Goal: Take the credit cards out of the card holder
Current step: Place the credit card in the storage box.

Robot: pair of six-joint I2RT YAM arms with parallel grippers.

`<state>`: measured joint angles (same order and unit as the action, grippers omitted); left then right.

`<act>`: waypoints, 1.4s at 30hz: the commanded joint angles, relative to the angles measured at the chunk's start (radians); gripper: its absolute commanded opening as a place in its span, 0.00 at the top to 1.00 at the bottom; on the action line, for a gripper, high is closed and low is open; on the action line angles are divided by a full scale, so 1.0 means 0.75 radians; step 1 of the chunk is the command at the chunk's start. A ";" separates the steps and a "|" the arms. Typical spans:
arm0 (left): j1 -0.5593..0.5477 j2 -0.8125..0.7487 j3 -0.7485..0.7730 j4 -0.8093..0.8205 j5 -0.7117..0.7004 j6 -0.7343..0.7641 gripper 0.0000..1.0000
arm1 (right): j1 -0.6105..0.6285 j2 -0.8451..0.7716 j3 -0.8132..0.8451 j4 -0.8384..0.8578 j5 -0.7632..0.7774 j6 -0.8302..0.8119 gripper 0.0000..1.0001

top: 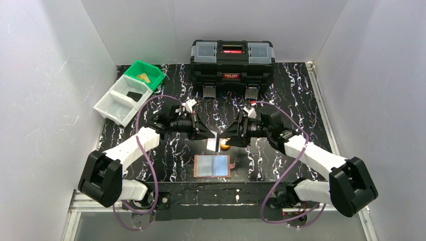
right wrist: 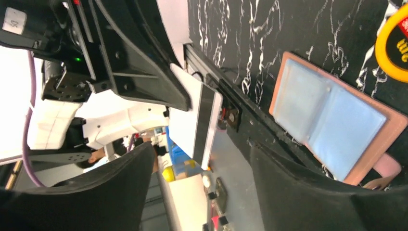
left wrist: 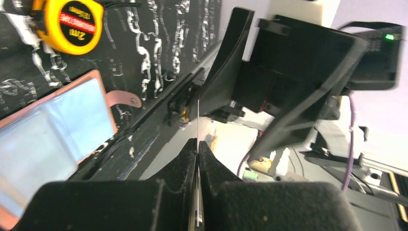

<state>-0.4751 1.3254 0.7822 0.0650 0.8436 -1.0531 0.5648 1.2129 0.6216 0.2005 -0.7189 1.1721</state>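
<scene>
Left claw (left wrist: 197,143) grasps one white card (right wrist: 190,113); right claw (top: 231,136) released; one card holder (top: 213,166) open.

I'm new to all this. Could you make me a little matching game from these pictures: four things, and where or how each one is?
Things: 1 white card; 2 card holder; 3 toolbox; 4 tape measure.
States: A lying open, sleeves up; B round and yellow; C pinched in the left gripper; D black, at the back of the table.
Pairs: 1-C, 2-A, 3-D, 4-B.
</scene>
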 commanded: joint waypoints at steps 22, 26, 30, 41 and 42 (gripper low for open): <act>0.576 0.250 0.963 -1.326 -1.574 0.533 1.00 | 0.000 -0.177 0.163 -0.707 0.356 -0.510 0.02; 0.716 0.422 1.090 -1.304 -1.661 0.577 1.00 | -0.002 -0.187 0.148 -0.718 0.353 -0.530 0.02; 0.805 0.596 1.248 -1.339 -1.723 0.611 1.00 | -0.002 -0.193 0.145 -0.729 0.366 -0.553 0.02; 0.965 0.840 1.410 -1.307 -1.797 0.649 1.00 | -0.002 -0.146 0.143 -0.679 0.319 -0.564 0.02; 0.983 0.850 1.412 -1.298 -1.794 0.649 1.00 | -0.002 -0.145 0.141 -0.676 0.316 -0.565 0.02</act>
<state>0.2245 1.9575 1.8080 -0.8959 -0.4473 -0.5762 0.5648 1.0954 0.7109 -0.3397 -0.4572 0.7704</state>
